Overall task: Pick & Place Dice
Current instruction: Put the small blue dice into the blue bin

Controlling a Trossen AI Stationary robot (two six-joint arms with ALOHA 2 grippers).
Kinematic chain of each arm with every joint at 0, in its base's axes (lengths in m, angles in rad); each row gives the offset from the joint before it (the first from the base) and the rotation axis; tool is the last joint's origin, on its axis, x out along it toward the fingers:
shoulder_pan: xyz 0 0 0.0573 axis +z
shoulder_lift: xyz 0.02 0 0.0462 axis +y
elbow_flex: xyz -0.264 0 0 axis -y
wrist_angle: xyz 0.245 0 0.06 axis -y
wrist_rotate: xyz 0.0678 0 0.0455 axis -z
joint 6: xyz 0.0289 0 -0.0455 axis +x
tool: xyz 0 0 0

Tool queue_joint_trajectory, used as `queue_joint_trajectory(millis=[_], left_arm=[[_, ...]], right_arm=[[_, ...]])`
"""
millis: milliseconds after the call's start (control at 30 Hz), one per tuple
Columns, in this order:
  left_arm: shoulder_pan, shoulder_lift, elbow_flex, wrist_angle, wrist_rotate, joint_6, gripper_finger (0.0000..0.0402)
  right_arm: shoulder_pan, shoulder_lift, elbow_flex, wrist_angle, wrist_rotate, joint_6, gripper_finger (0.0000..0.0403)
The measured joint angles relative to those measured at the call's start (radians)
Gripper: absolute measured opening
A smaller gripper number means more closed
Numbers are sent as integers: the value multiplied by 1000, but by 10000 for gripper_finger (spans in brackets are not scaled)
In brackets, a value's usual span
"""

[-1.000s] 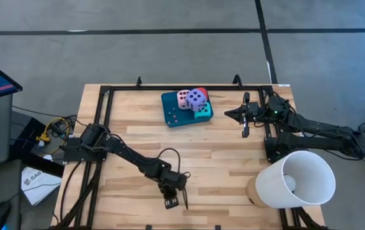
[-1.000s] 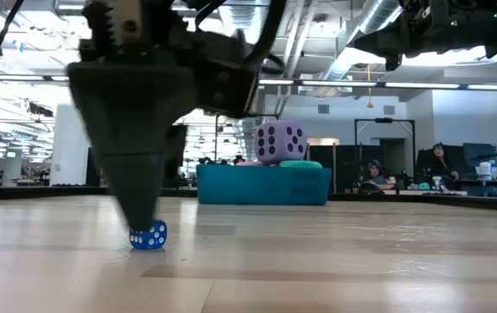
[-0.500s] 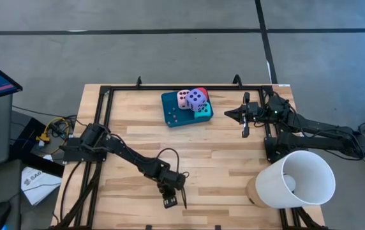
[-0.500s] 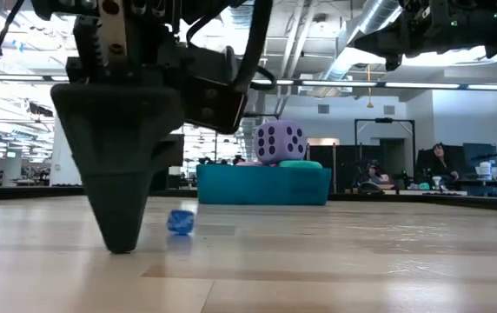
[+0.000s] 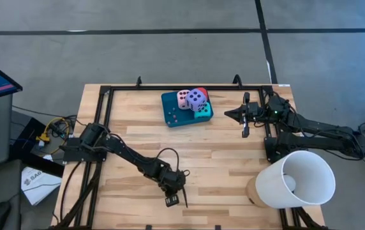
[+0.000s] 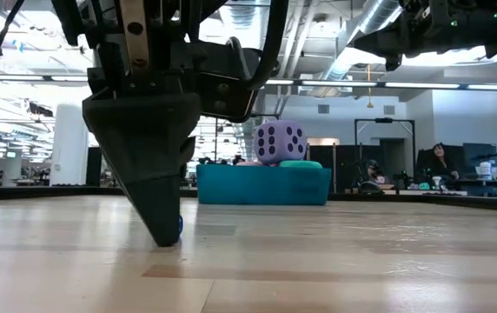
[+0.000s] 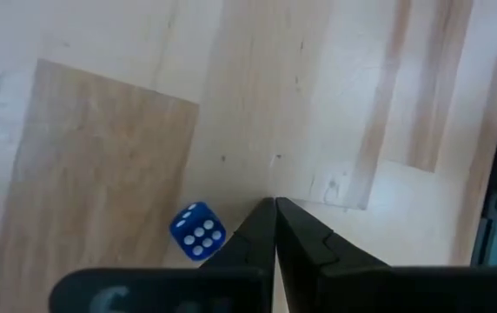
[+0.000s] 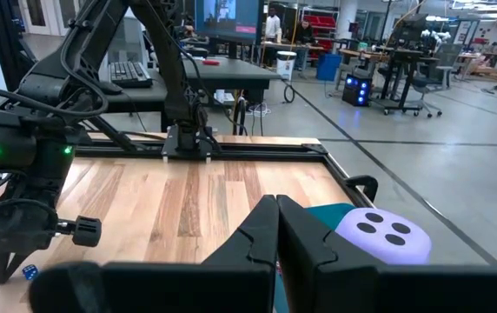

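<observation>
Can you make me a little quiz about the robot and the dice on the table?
1. True or false: the left gripper is holding the small blue die.
2. Which big die sits on top of the pile on the teal tray? A red, B purple, C pink.
3. Fill in: the white bucket lies next to the ____ arm.

Key: 1 false, the gripper is shut and empty, the blue die lies on the table beside it. 2 B, the purple die. 3 right.
</observation>
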Motion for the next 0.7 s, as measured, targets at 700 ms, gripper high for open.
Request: queue_joint_trajectory(millis=[700], left_arm=[[43, -15, 0, -100, -86, 92, 0]], right_arm=[[0, 0, 0, 0, 0, 0, 0]])
